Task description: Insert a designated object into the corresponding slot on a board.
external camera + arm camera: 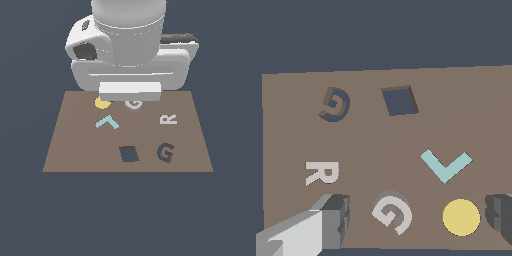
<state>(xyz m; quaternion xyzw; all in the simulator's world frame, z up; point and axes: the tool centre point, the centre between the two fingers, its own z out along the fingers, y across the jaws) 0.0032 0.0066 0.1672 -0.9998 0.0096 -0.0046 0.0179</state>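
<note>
The white letter G (391, 211) lies flat on the brown board (371, 145), at the board's far edge in the exterior view (134, 104), where the hand partly hides it. My gripper (416, 217) is open and hovers over it. One finger (331, 220) is beside the G on the R's side. The other finger (500, 212) is beyond the yellow disc. The dark G-shaped slot (334, 104) is empty. It lies near the board's front right in the exterior view (166, 152). In that view the gripper (129, 92) shows only as the hand's body.
A white R (168, 119) lies between the white G and the slot. A yellow disc (101, 103) sits right beside the G and between my fingers. A teal chevron (107, 121) and a dark square cutout (129, 154) lie on the board's middle.
</note>
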